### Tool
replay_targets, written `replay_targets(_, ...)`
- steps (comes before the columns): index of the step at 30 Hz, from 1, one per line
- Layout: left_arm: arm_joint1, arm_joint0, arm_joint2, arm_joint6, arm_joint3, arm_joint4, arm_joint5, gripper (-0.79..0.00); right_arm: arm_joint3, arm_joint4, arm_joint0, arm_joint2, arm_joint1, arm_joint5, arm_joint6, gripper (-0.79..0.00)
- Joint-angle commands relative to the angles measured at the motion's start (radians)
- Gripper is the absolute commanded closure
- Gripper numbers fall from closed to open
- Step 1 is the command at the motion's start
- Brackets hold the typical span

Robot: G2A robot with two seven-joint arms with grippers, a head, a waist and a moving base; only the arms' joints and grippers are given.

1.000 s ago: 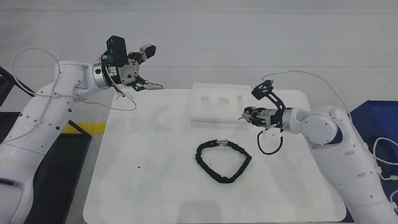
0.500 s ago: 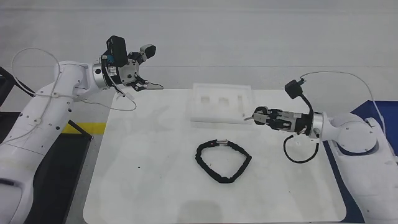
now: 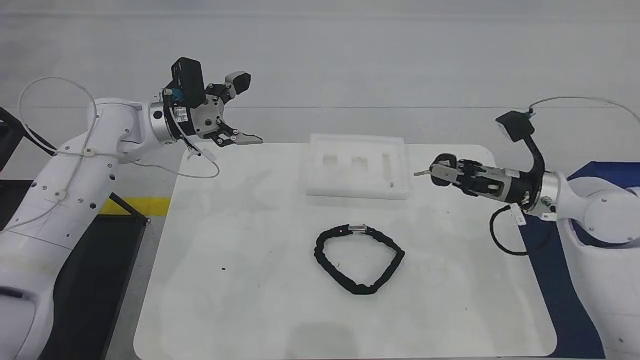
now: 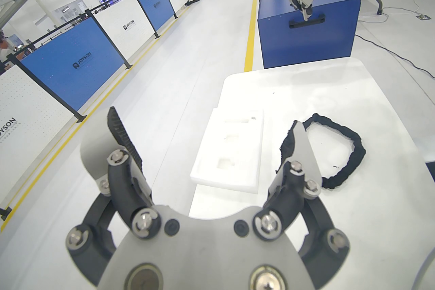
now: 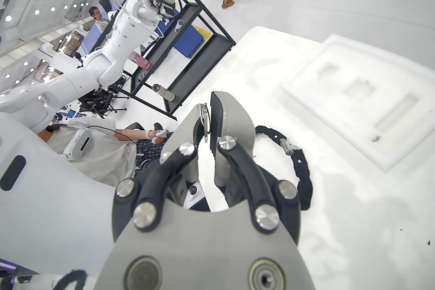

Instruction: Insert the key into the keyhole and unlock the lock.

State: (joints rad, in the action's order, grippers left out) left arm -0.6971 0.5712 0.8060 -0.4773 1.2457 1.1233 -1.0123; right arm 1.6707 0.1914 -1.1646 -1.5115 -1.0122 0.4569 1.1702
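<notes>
A black fabric-covered chain lock (image 3: pixel 358 257) with a silver barrel (image 3: pixel 350 229) lies in a loop on the white table (image 3: pixel 240 270), also seen as the chain lock (image 4: pixel 343 152) and chain lock (image 5: pixel 299 165). My right gripper (image 3: pixel 438 171) hovers above the table's right part, right of the foam tray, and is shut on a small silver key (image 5: pixel 205 114) that sticks out as the key (image 3: pixel 422 172). My left gripper (image 3: pixel 243 110) is held open and empty above the table's far left corner; its fingers (image 4: pixel 119 131) stand wide apart.
A white foam tray (image 3: pixel 357 165) with three recesses lies at the table's back middle. A blue cabinet (image 4: pixel 306 33) stands beyond the table's right end. A black rack (image 5: pixel 190 60) stands off the left end.
My right gripper has drawn back to the right and slightly away from the foam tray, carrying the key. The left arm and the chain lock have stayed still.
</notes>
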Motion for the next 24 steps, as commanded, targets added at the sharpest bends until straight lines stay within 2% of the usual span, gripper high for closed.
replay_targets(1, 0.000, 0.000, 0.000, 0.000, 0.000, 0.000, 0.000, -0.785, 0.005, 0.011, -0.006, -0.001, 0.002, 0.006, -0.001, 0.000)
replay_targets(6, 0.000, 0.000, 0.000, 0.000, 0.000, 0.000, 0.000, -0.785, -0.004, 0.004, -0.010, -0.014, 0.006, 0.046, -0.035, 0.000)
replay_targets(22, 0.000, 0.000, 0.000, 0.000, 0.000, 0.000, 0.000, -0.785, -0.004, 0.004, -0.010, -0.014, 0.006, 0.046, -0.035, 0.000)
replay_targets(24, -0.002, 0.025, -0.005, 0.023, 0.004, -0.015, 0.016, -0.785, -0.004, 0.004, -0.010, -0.014, 0.006, 0.046, -0.035, 0.000)
